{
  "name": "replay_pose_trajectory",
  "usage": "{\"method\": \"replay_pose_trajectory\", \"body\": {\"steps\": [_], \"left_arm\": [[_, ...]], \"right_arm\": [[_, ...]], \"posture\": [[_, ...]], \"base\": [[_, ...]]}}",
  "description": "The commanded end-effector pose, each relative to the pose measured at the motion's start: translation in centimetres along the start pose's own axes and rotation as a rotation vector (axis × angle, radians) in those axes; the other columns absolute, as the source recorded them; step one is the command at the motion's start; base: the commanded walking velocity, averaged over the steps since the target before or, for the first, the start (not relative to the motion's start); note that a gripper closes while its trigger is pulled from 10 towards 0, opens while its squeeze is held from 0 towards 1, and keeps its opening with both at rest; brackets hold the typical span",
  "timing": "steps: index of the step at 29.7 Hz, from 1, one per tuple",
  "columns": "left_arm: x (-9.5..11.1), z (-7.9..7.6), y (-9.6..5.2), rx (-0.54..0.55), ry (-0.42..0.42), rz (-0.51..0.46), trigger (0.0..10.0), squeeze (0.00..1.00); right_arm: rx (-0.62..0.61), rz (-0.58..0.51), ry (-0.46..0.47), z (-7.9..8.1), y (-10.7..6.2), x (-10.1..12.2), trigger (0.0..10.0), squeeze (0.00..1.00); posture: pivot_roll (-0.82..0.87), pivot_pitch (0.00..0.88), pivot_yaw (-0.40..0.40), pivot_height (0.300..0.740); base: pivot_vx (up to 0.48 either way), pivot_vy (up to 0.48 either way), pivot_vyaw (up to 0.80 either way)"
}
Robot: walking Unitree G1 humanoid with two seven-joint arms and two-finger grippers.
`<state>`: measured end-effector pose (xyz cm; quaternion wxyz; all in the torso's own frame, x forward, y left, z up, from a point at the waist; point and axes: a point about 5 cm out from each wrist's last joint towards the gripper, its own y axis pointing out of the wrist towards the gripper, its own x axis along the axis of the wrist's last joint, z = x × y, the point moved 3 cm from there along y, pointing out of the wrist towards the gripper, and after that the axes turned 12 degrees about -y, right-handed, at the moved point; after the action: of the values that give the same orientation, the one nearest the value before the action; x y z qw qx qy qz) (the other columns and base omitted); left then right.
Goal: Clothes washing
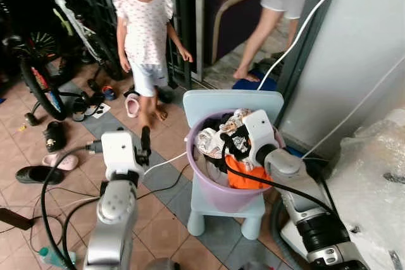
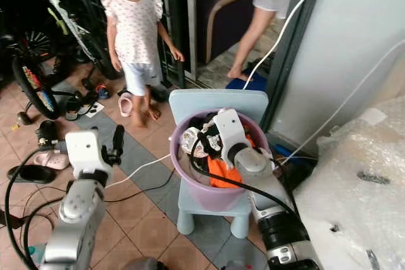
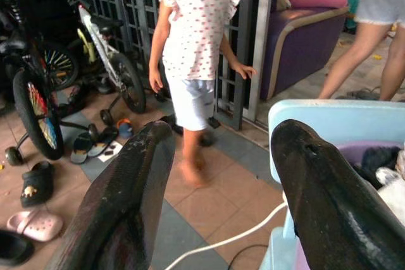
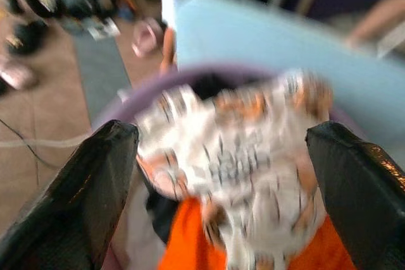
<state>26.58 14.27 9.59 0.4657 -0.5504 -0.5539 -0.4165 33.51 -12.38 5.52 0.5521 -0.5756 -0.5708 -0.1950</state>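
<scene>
Tiled porch floor (image 1: 158,219): your right gripper (image 4: 221,175), fingers spread, hovers over patterned clothes (image 1: 212,140) in the purple basin (image 1: 221,197); left gripper (image 3: 218,188) released; no legible labels.

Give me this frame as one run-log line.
phase: reach for laundry | right gripper: open, over patterned garment in purple basin on blue chair | left gripper: open, idle | person nearby
</scene>
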Motion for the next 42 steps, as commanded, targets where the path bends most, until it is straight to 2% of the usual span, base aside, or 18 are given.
{"method": "replay_pose_trajectory", "body": {"steps": [1, 2, 3, 5, 6, 9, 10, 11, 12, 13, 15, 20, 26, 37, 42], "left_arm": [[0.8, 0.2, -0.4, 0.001, 0.015, -0.009, 10.0, 0.00], [0.9, 0.3, -0.6, 0.002, 0.016, -0.009, 10.0, 0.00], [0.9, 0.5, -0.8, 0.007, 0.017, -0.006, 10.0, 0.00], [1.2, 1.0, -2.1, 0.014, 0.021, 0.007, 10.0, 0.00], [1.2, 1.0, -2.4, 0.016, 0.024, 0.014, 10.0, 0.00], [1.3, 1.0, -3.2, 0.019, 0.028, 0.027, 10.0, 0.00], [1.3, 0.9, -3.6, 0.016, 0.030, 0.036, 10.0, 0.00], [1.4, 0.8, -3.8, 0.012, 0.032, 0.037, 10.0, 0.00], [1.6, 0.7, -3.9, 0.008, 0.035, 0.039, 10.0, 0.00], [1.7, 0.7, -4.0, 0.007, 0.035, 0.038, 10.0, 0.00], [2.1, 0.7, -4.1, 0.013, 0.033, 0.043, 10.0, 0.00], [2.4, 0.9, -4.4, 0.029, 0.032, 0.053, 10.0, 0.00], [2.3, 1.0, -5.0, 0.043, 0.032, 0.073, 10.0, 0.00], [2.4, 1.1, -4.9, 0.065, 0.033, 0.075, 10.0, 0.00], [2.1, 0.9, -4.6, 0.067, 0.026, 0.074, 10.0, 0.00]], "right_arm": [[-0.058, 0.011, 0.026, -1.0, 0.4, 0.4, 10.0, 0.42], [-0.063, 0.009, 0.026, -1.1, 0.4, 0.4, 10.0, 0.40], [-0.110, -0.015, 0.015, -1.7, 0.6, 0.9, 10.0, 0.33], [-0.197, -0.032, -0.055, -2.6, 0.9, 1.6, 10.0, 0.11], [-0.201, -0.017, -0.044, -2.6, 1.1, 1.3, 10.0, 0.07], [-0.208, 0.013, -0.031, -2.4, 1.2, 0.8, 10.0, 0.05], [-0.215, 0.047, 0.010, -2.3, 1.5, 0.1, 9.1, 0.05], [-0.213, 0.057, 0.030, -2.1, 1.7, -0.2, 0.0, 0.04], [-0.212, 0.072, 0.035, -1.9, 1.8, -0.4, 0.0, 0.04], [-0.209, 0.086, 0.036, -1.8, 1.9, -0.6, 0.0, 0.00], [-0.193, 0.130, 0.074, -1.1, 2.3, -1.3, 0.0, 0.00], [-0.185, 0.156, 0.104, -0.5, 2.6, -1.6, 0.0, 0.00], [-0.198, 0.147, 0.127, -0.5, 3.0, -1.4, 0.0, 0.00], [-0.181, 0.147, 0.156, 0.0, 3.2, -1.8, 0.0, 0.00], [-0.172, 0.123, 0.177, 0.0, 3.4, -1.3, 0.0, 0.00]], "posture": [[0.05, 0.073, 0.038, 0.740], [0.05, 0.073, 0.038, 0.740], [0.07, 0.101, 0.038, 0.740], [0.10, 0.144, 0.040, 0.740], [0.10, 0.148, 0.041, 0.740], [0.11, 0.169, 0.044, 0.740], [0.12, 0.181, 0.044, 0.740], [0.14, 0.187, 0.043, 0.740], [0.14, 0.189, 0.043, 0.740], [0.15, 0.196, 0.040, 0.740], [0.15, 0.205, 0.037, 0.740], [0.16, 0.228, 0.030, 0.740], [0.17, 0.225, 0.024, 0.740], [0.18, 0.216, 0.007, 0.740], [0.16, 0.183, -0.003, 0.740]], "base": [[0.000, 0.000, 0.00], [0.000, 0.000, 0.00], [0.000, 0.000, 0.00], [0.000, 0.000, 0.00], [0.000, 0.000, 0.00], [0.000, 0.000, 0.00], [0.000, 0.000, 0.00], [0.000, 0.000, 0.00], [0.000, 0.000, 0.00], [0.000, 0.000, 0.00], [0.000, 0.000, 0.00], [0.000, 0.000, 0.00], [0.000, 0.000, 0.00], [0.000, 0.000, 0.00], [0.000, 0.000, 0.00]]}}
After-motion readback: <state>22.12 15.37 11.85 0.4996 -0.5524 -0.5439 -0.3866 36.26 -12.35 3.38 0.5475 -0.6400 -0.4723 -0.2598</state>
